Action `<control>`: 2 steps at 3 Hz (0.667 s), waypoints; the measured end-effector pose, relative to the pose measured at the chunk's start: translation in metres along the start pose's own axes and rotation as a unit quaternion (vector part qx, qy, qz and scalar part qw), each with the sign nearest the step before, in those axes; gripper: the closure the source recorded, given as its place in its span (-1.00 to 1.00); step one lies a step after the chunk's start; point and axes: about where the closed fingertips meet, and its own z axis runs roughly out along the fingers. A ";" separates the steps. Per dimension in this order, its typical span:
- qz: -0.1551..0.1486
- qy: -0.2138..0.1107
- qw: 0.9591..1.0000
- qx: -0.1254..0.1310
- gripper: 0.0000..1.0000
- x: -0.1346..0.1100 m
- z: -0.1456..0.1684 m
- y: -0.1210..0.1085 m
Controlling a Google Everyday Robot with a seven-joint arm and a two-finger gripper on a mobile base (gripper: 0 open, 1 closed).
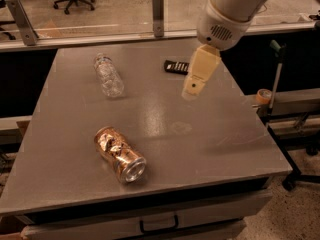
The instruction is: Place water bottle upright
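Note:
The water bottle is clear ribbed plastic and lies on its side at the back left of the grey table, cap end pointing away. My gripper hangs from the white arm above the table's middle right. It is well to the right of the bottle, apart from it, and holds nothing that I can see.
A dented gold-and-silver can lies on its side at the front left. A small black snack bar lies at the back, partly behind the gripper. A glass rail with metal posts runs along the back edge. A drawer handle shows under the front edge.

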 end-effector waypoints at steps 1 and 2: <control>0.006 -0.027 1.000 -0.008 -1.00 -0.060 0.020 -0.017; 0.006 -0.027 1.000 -0.008 -1.00 -0.059 0.020 -0.017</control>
